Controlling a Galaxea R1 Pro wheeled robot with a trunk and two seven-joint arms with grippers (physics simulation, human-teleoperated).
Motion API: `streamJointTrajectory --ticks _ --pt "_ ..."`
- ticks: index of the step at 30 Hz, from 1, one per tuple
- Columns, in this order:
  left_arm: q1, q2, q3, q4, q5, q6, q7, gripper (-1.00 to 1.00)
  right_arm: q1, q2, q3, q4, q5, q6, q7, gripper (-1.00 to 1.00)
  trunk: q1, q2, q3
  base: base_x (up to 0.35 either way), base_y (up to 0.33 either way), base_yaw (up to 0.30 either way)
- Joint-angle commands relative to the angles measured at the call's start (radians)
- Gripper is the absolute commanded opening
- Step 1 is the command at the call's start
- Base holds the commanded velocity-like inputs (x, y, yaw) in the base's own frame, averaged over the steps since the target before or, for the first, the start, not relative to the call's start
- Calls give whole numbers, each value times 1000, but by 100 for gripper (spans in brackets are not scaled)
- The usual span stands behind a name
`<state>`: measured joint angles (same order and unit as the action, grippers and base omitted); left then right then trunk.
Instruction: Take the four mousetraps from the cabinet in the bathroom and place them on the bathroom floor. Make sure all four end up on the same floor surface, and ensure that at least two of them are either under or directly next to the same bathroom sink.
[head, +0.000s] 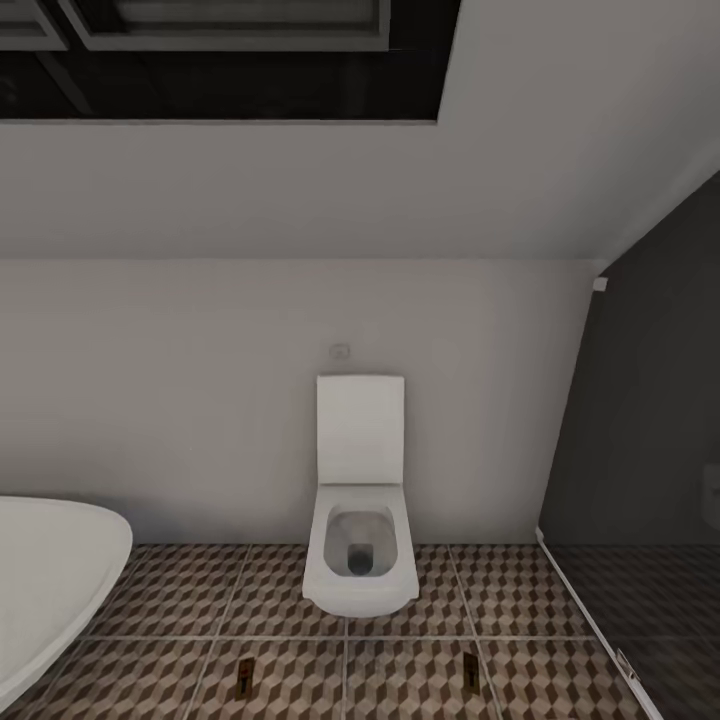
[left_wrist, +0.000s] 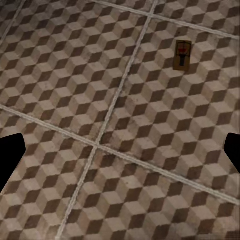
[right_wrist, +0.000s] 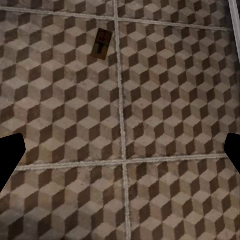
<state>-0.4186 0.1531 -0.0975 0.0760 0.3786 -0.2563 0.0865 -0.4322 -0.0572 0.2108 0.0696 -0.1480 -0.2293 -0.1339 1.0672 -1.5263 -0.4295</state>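
Observation:
Two mousetraps lie flat on the cube-patterned bathroom floor (head: 420, 600) in front of the toilet, one to the left (head: 243, 678) and one to the right (head: 470, 670). In the left wrist view a mousetrap (left_wrist: 182, 54) lies on a tile some way beyond my left gripper (left_wrist: 120, 155), which is open with only floor between its dark fingertips (left_wrist: 10, 155). In the right wrist view another mousetrap (right_wrist: 102, 43) lies beside a grout line, well ahead of my open right gripper (right_wrist: 120, 155). The cabinet and the bathroom sink are out of view.
A white toilet (head: 360, 540) stands against the back wall at the centre. The rim of a white bathtub (head: 50, 590) juts in at the left. A dark glass partition (head: 640, 480) with a floor rail closes off the right side.

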Motion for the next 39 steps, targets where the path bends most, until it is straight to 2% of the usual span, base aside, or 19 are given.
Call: streamJointTrajectory --ticks 1,4,12,17,28,32,39 --pt "-2 -2 -8 4 6 -5 0 100 -2 0 9 4 -10 -7 0 100 0 -1 -1 0 0 0" --pt "-2 -8 -8 4 6 -4 -2 100 -2 0 9 4 -10 -7 0 100 0 -1 -1 0 0 0" --pt "-1 -49 -7 4 6 -2 -2 100 -2 0 9 4 -10 -7 0 100 0 -1 -1 0 0 0" --pt "2 -92 -7 5 6 -1 -4 100 -2 0 9 4 -10 -7 0 100 0 -1 -1 0 0 0" --pt "8 -169 -7 4 6 -1 -5 100 -2 0 9 4 -10 -7 0 100 0 -1 -1 0 0 0" --pt "9 -185 -7 4 6 -1 -5 100 -2 0 9 4 -10 -7 0 100 0 -1 -1 0 0 0" --pt "9 -191 -7 4 6 -1 -4 100 -2 0 9 4 -10 -7 0 100 0 -1 -1 0 0 0"
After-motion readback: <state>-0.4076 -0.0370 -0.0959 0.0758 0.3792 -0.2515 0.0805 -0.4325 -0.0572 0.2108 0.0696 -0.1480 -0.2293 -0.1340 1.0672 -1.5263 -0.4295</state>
